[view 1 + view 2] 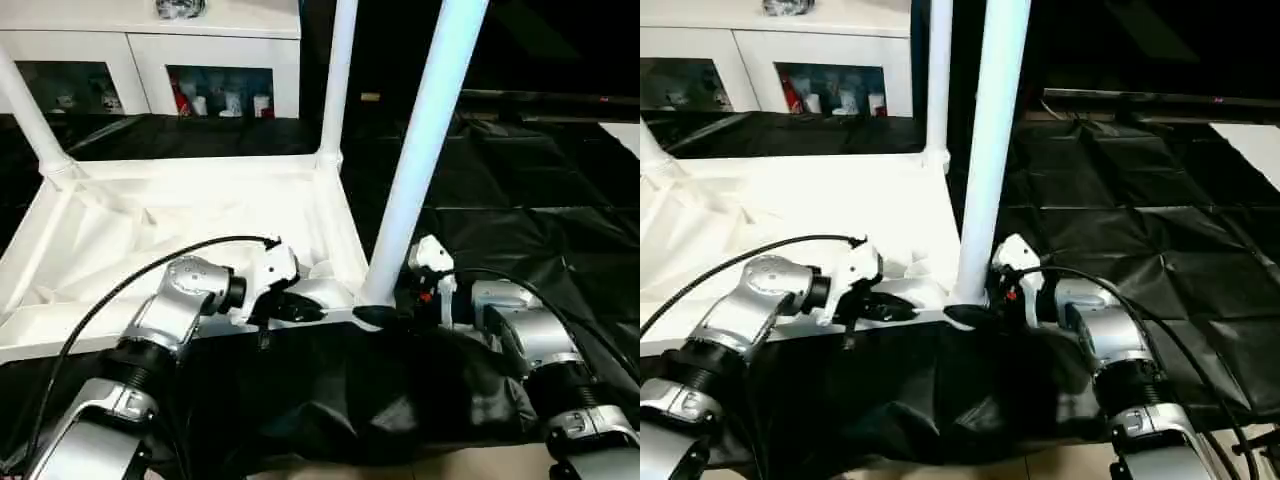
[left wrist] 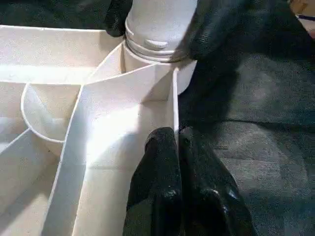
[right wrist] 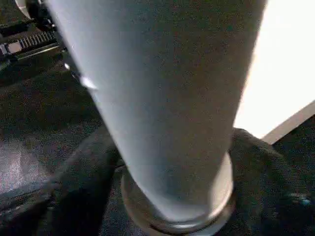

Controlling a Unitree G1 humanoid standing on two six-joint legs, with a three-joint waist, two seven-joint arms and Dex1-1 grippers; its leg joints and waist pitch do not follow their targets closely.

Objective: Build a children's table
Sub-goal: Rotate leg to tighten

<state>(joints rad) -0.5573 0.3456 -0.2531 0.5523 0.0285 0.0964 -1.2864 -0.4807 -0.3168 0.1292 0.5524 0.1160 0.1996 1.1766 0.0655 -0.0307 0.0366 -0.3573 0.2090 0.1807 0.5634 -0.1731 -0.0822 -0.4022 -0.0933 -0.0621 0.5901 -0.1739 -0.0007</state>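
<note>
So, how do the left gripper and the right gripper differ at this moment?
The left gripper is shut, its fingers pressed together on the thin rim wall of the table top; the right gripper stands wide, its fingers on both sides of the nearest leg. The left gripper works on the flat top, the right gripper at the upright leg's base. Both meet at the same near corner socket.

head pair: looks forward and down over both forearms, a little apart sideways, sharing the upturned table top (image 1: 150, 230) and near corner leg (image 1: 425, 140) | left wrist: close, along its fingers (image 2: 167, 187), facing that leg's socket (image 2: 152, 49) | right wrist: very close on the same leg's base (image 3: 172, 123)
</note>
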